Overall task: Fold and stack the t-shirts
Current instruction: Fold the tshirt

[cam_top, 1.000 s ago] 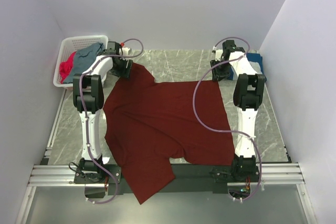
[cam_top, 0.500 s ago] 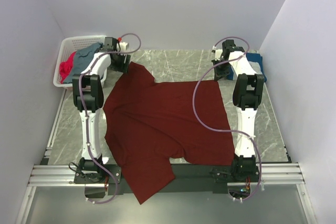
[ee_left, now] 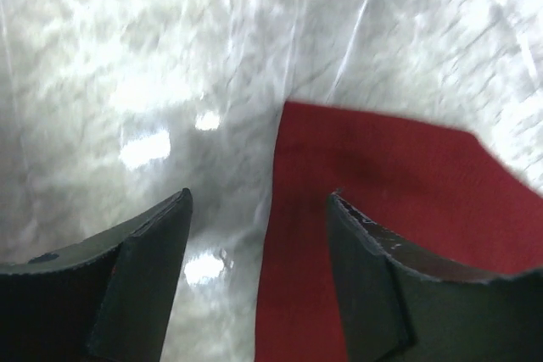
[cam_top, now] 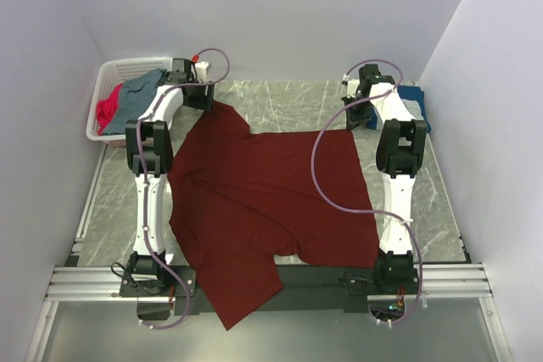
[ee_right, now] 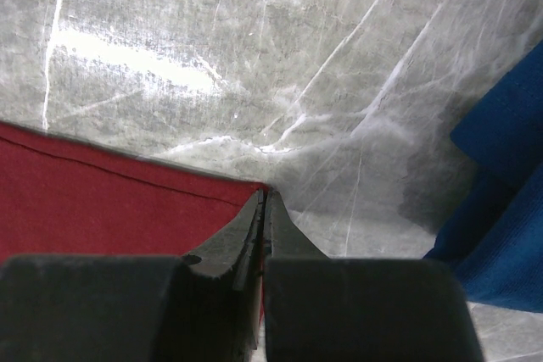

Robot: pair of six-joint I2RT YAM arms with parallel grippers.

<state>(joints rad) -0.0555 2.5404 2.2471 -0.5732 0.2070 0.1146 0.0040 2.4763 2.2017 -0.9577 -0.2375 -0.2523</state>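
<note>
In the last second my left gripper (ee_left: pixel 259 201) has moved over the far sleeve of the large plain dark-red soft-knit t-shirt (cam_top: pixel 263 192). It hangs wide open, holding nothing, over the glossy grey veined stone tabletop (ee_left: pixel 127 57), while my right gripper (ee_right: pixel 263 198) is pinched fully closed on the shirt's far right corner by its stitched hem. The matte cloth lies spread nearly flat mid-table, one sleeve drooping over the near edge, so I judge smoothing is done and folding comes next.
</note>
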